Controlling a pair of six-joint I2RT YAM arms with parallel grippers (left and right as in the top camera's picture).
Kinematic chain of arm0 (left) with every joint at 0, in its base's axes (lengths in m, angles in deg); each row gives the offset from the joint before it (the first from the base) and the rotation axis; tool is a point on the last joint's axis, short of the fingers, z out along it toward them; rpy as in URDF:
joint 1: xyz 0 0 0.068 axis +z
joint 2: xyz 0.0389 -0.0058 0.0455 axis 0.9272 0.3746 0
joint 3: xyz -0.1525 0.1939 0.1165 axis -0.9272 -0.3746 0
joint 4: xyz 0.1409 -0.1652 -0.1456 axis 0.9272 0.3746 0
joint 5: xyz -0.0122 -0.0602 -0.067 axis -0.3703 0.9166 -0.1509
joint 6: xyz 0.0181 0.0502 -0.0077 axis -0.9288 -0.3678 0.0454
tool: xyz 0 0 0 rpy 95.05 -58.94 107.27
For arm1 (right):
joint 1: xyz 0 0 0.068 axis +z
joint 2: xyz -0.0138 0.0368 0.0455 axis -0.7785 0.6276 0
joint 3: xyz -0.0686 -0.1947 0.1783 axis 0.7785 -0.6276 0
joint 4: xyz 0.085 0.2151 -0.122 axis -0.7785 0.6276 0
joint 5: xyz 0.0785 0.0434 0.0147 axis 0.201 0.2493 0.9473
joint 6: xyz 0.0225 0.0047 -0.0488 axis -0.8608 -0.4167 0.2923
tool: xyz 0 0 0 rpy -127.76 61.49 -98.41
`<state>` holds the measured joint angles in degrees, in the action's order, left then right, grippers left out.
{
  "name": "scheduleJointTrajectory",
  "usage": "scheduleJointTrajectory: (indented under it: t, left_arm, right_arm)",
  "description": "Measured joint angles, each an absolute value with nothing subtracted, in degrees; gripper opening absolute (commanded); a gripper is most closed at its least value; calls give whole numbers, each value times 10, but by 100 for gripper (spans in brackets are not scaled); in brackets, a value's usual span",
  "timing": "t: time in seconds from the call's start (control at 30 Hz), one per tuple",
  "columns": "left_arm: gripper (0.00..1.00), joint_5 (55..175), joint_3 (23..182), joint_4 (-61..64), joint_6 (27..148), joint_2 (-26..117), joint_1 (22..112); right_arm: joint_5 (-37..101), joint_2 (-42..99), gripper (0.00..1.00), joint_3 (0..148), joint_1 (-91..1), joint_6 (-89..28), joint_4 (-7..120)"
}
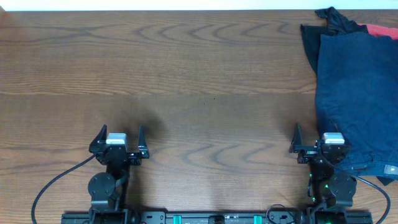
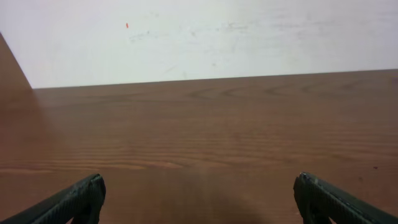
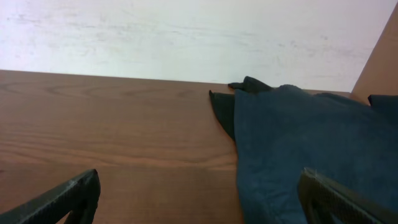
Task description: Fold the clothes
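Clothes (image 1: 357, 87) are piled at the right edge of the worktop (image 1: 186, 62), cut off by the frame. Dark blue piece (image 1: 354, 118) on top; black piece (image 1: 333, 22) and red piece (image 1: 380, 29) poke out behind, shapes unclear. Left hand (image 1: 121, 129) spread wide, empty. Right hand (image 1: 316, 130) spread wide, empty; its outer finger overlaps the blue cloth, can't tell if touching.

no text can be read; the small tag (image 1: 390, 168) on the clothes (image 1: 354, 93) is too tiny.

Overhead top-down; wrists low, wallward; table (image 1: 186, 62) shared.
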<state>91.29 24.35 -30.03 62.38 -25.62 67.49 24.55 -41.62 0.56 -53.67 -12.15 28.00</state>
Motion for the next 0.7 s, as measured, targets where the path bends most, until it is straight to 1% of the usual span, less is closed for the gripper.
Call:
scheduleJointTrajectory:
  t: [0.27,0.4,0.53,0.7]
  left_arm:
    - [98,915,248,-292,692,-253,675]
    - [98,917,269,-263,707,-215,675]
    - [98,919,344,-211,710,-132,675]
    - [98,919,500,-116,713,11,675]
  right_arm:
    - [247,-416,99,6,-537,-142,280]
    - [241,-401,99,21,-537,-150,308]
    - [227,-336,99,83,-537,-154,353]
    - [218,-175,99,227,-537,-158,407]
